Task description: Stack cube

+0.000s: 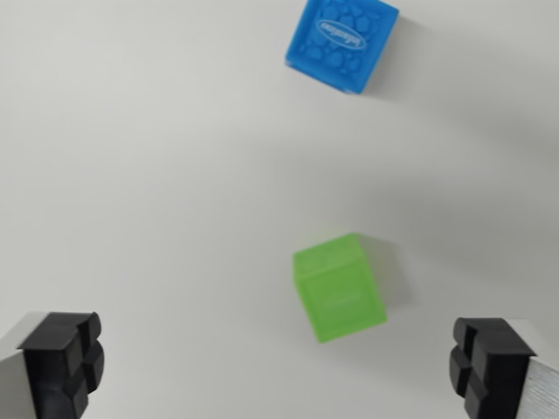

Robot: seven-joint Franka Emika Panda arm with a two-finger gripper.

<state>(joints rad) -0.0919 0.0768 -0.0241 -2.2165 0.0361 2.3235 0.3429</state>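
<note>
Likely light, rigid and slick, the green cube (339,286) sits at twelve o'clock from your wide-open, empty jaws; pinch its flat sides.

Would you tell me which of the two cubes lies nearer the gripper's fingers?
The green cube, just above and between the open fingers; the blue cube sits far off at the view's top edge.

Translucent lime-green plastic cube (338,287): uniform green, faint embossed rectangle on faces
Glossy bright-blue plastic cube (341,41): top with raised pebble pattern around oval bearing lettering, too blurred to read
Plain matte desk (157,175): off-white, soft grey shadows beside cubes
Jaws: black rubber pads (63,360) on silver-grey metal
</note>
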